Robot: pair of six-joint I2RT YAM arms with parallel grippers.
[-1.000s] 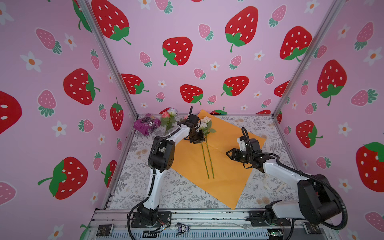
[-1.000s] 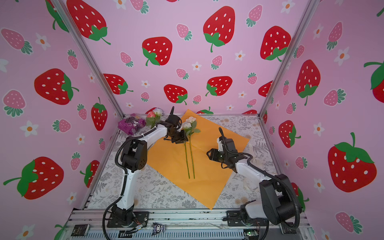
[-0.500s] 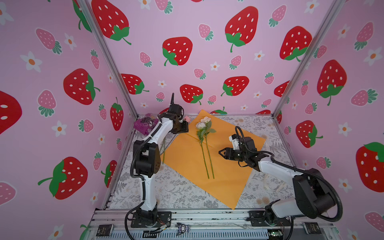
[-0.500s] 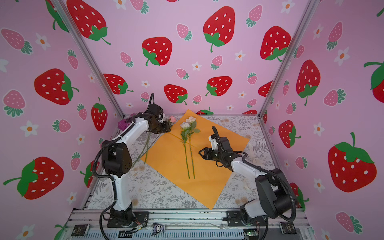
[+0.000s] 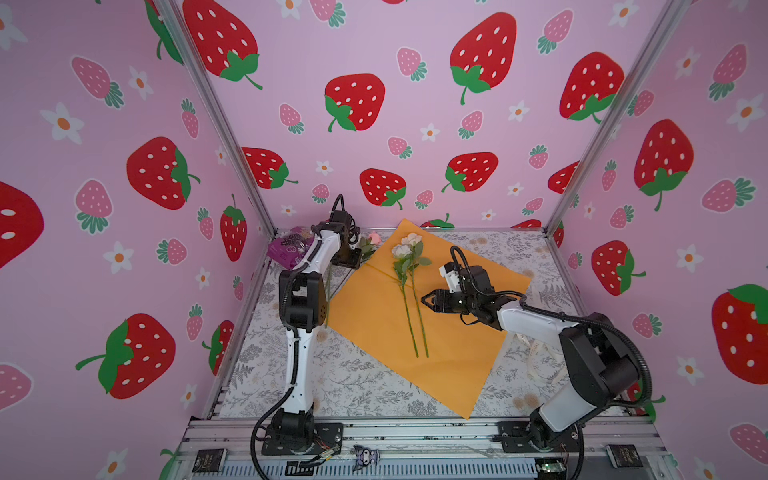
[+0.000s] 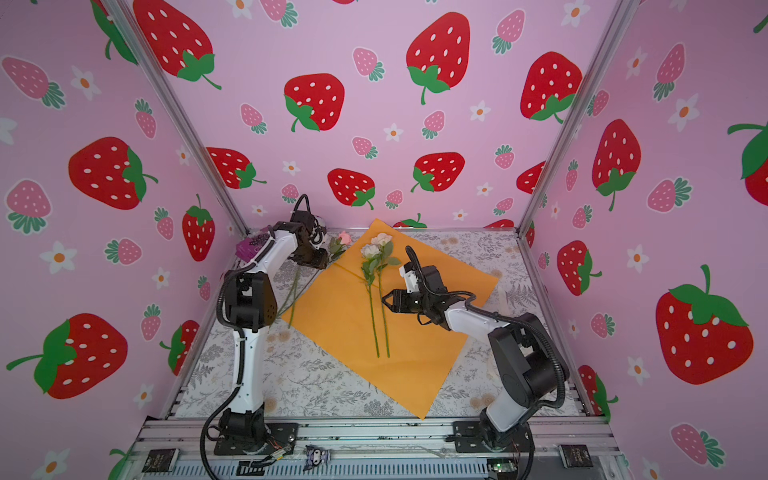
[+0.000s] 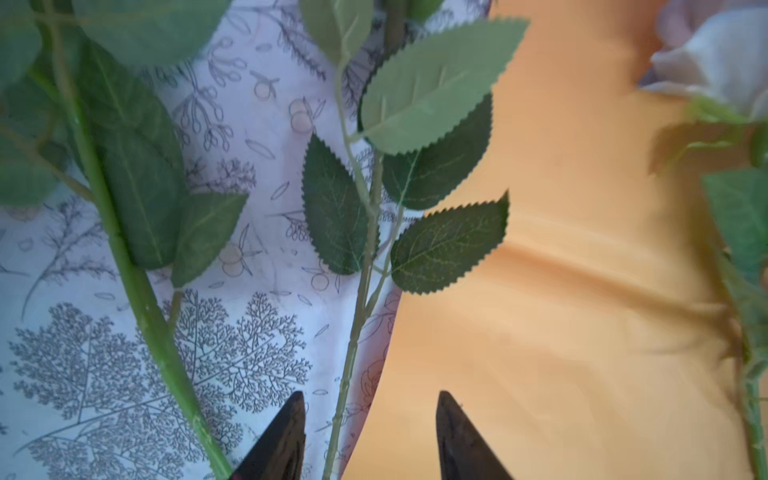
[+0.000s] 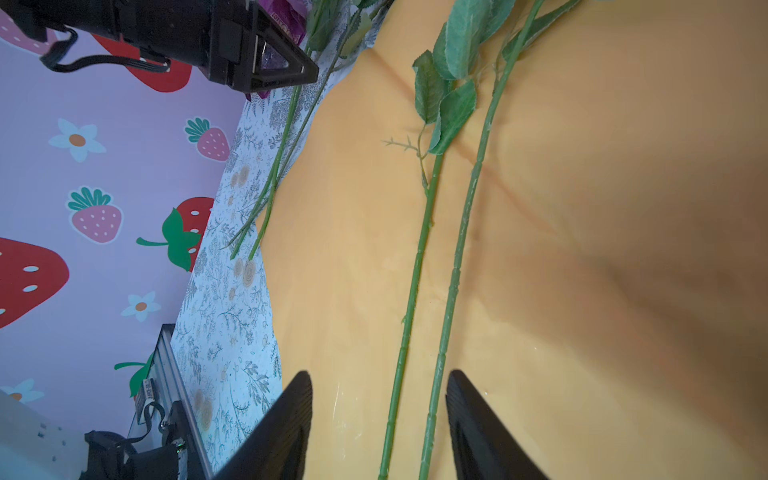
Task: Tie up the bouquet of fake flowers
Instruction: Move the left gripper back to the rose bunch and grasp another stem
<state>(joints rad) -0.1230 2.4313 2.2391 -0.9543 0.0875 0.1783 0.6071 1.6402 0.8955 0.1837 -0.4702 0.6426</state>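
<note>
**Both grippers open, roses flat on the orange paper**

Top views: your orange paper [image 5: 449, 332] sits as a diamond in the lower middle of the frame, on the patterned table [image 5: 332, 382]. Two white roses [image 5: 405, 247] lie on it, heads toward the back wall, stems side by side running down-frame. Your right gripper [image 5: 428, 300], just right of centre, points at those stems from just beside them. Its jaws are apart and hold nothing. Your left gripper [image 5: 349, 259] is at the paper's upper-left edge, near the pink rose [image 5: 374, 237] and purple packet [image 5: 289, 249]. Both top views match. The loose stems [image 6: 293, 291] lie by the paper's left edge.

Left wrist: the left gripper [image 7: 370, 415] is spread. A thin leafy stem [image 7: 361, 291] passes between the fingertips unpinched, along the paper's [image 7: 582, 332] edge. A thicker stem [image 7: 137, 282] lies beside it on the table.

Right wrist: the right gripper [image 8: 380, 399] is released. The two rose stems [image 8: 415, 270] run between its fingertips on the paper, ungrasped.
</note>
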